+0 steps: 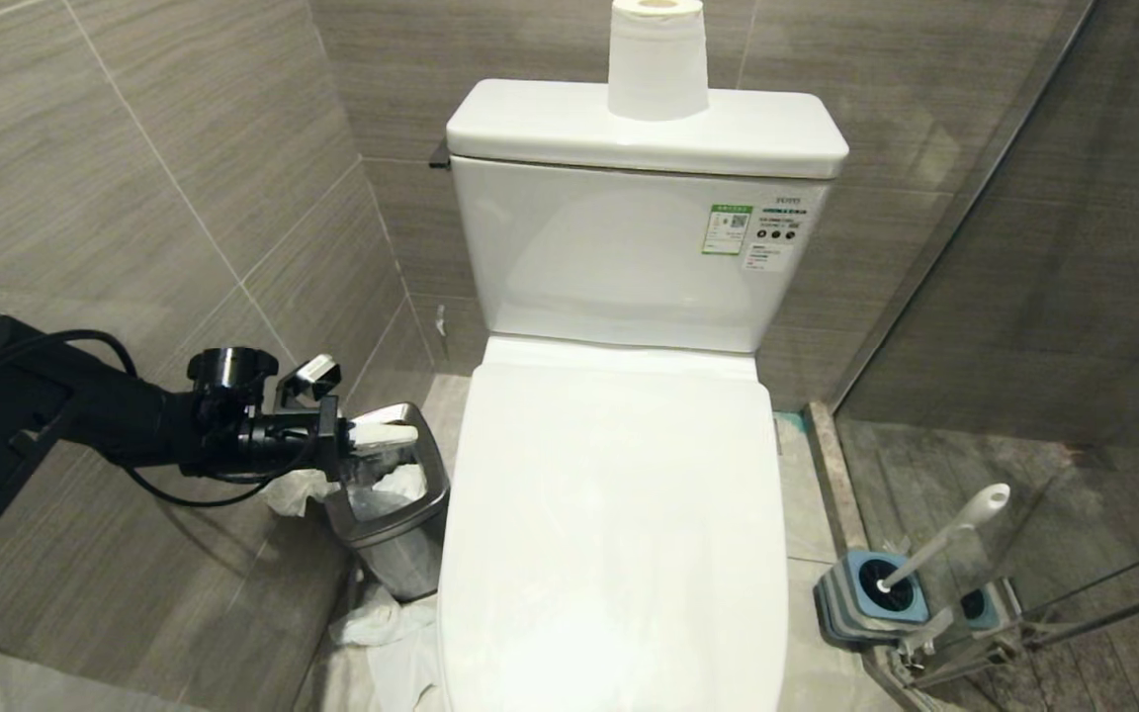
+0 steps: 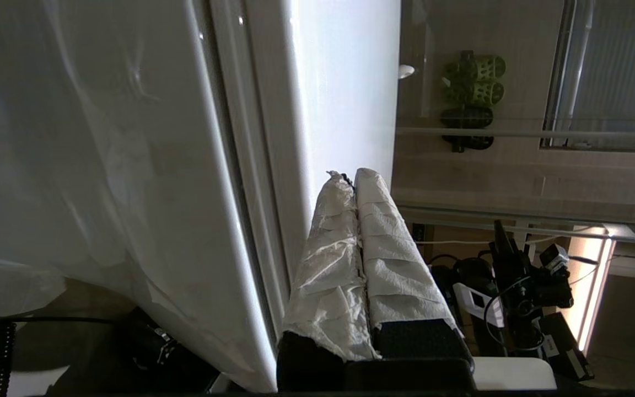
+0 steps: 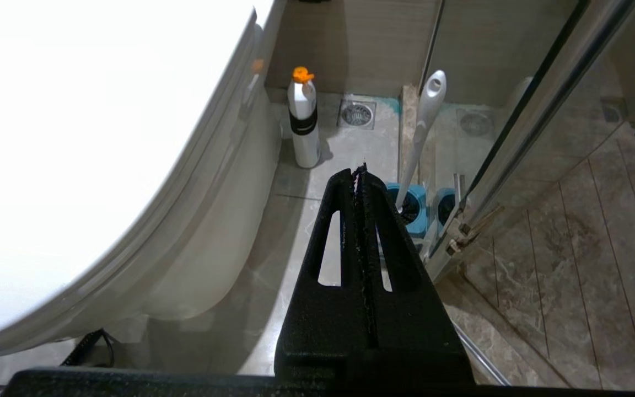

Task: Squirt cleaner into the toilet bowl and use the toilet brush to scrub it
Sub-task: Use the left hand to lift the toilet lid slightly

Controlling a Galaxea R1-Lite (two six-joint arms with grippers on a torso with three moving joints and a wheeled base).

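Toilet bowl [image 1: 619, 514] lid down, contents hidden; paper roll [image 1: 657, 59] stands on the tank; toilet brush [image 1: 945, 534] sits head-down in its blue-grey holder [image 1: 866, 593] on the floor right of the bowl, by the glass shower wall; steel bin [image 1: 392, 534] left of the bowl, white liner and crumpled paper inside; left pincer [image 1: 382, 440] pressed together, empty, over the bin rim; right pincer [image 3: 360, 176] pressed together, empty, low near the holder; white bottle with orange cap [image 3: 303, 118] on the floor beside the bowl.
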